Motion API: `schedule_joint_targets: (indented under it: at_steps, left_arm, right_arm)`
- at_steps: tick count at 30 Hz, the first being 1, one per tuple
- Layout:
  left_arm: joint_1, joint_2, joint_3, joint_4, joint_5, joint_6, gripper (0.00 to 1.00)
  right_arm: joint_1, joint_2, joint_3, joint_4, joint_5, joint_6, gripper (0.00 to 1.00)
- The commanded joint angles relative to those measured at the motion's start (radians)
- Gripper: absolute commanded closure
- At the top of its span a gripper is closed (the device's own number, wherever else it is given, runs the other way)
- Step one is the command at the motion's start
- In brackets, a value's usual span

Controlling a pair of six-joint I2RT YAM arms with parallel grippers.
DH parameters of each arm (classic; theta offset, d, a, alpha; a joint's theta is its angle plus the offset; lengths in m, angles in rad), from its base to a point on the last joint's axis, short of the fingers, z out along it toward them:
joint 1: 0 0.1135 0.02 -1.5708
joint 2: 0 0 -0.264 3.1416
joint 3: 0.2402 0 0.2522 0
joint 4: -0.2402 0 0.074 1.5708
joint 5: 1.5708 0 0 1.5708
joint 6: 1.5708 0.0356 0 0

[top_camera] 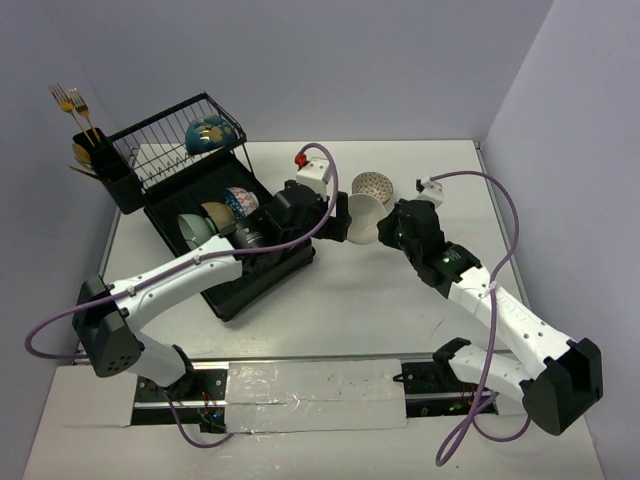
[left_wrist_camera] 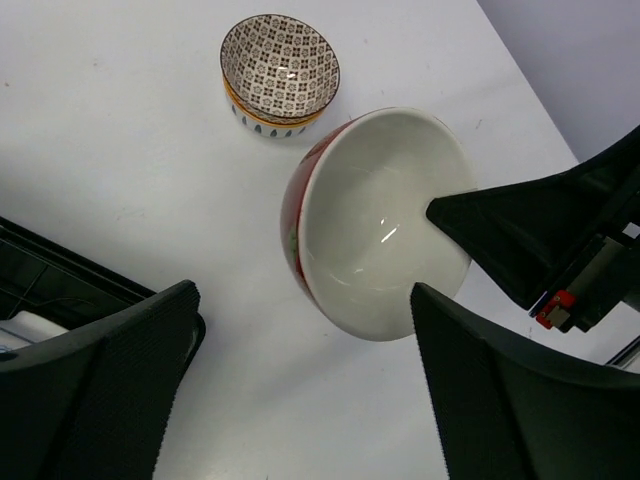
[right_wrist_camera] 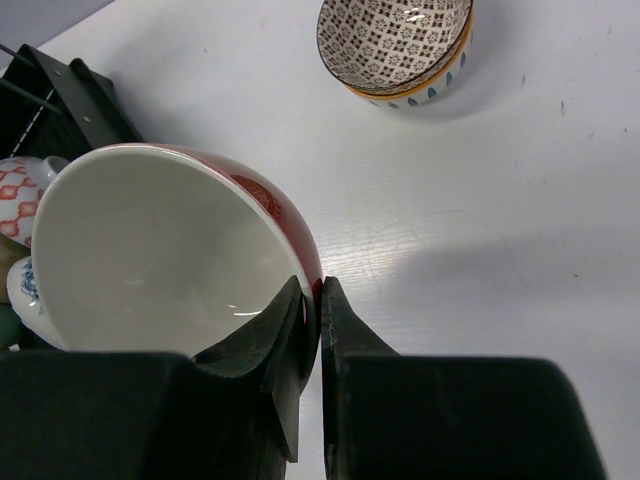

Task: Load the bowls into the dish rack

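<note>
My right gripper (top_camera: 383, 232) is shut on the rim of a red bowl (right_wrist_camera: 160, 250) with a cream inside and holds it tilted above the table; the bowl also shows in the top view (top_camera: 361, 218) and the left wrist view (left_wrist_camera: 378, 220). My left gripper (top_camera: 322, 226) is open, its fingers (left_wrist_camera: 500, 400) on either side of the bowl's near edge, not touching it. The black dish rack (top_camera: 215, 210) stands at the left with several bowls (top_camera: 222, 219) on its tray and a teal bowl (top_camera: 211, 134) in the wire basket. A stack of patterned bowls (top_camera: 372, 184) sits on the table.
A black utensil cup with gold forks (top_camera: 92, 150) hangs at the rack's far left. The patterned stack (left_wrist_camera: 280, 72) lies just beyond the held bowl. White walls enclose the table at the back and right. Taped strip (top_camera: 310, 395) runs along the near edge.
</note>
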Motion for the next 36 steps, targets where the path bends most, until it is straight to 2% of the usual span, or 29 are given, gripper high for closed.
schedule_joint_targets:
  at_steps: [1, 3, 4, 7, 18, 22, 30, 36]
  left_arm:
    - [-0.029, 0.038, 0.076, -0.038, -0.082, 0.012, 0.11]
    - [-0.037, 0.060, 0.097, -0.058, -0.123, 0.017, 0.16]
    - [-0.038, 0.066, 0.104, -0.063, -0.133, 0.019, 0.24]
    - [-0.041, 0.101, 0.136, -0.084, -0.162, 0.031, 0.38]
    - [-0.052, 0.190, 0.200, -0.107, -0.190, 0.051, 0.70]
    - [-0.053, 0.207, 0.212, -0.118, -0.196, 0.049, 0.74]
    - [-0.055, 0.239, 0.226, -0.126, -0.187, 0.043, 0.71]
    - [-0.055, 0.254, 0.232, -0.133, -0.191, 0.042, 0.73]
  right_arm:
    - [0.019, -0.042, 0.017, 0.081, 0.067, 0.007, 1.00]
    - [0.026, -0.043, 0.022, 0.075, 0.079, 0.006, 1.00]
    - [0.029, -0.043, 0.020, 0.077, 0.080, 0.006, 1.00]
    - [0.039, -0.037, 0.026, 0.072, 0.087, 0.007, 1.00]
    - [0.073, -0.025, 0.048, 0.044, 0.152, -0.007, 1.00]
    - [0.081, -0.022, 0.051, 0.044, 0.162, -0.007, 1.00]
    - [0.092, -0.014, 0.055, 0.044, 0.174, -0.011, 1.00]
    - [0.098, -0.017, 0.054, 0.047, 0.179, -0.008, 1.00]
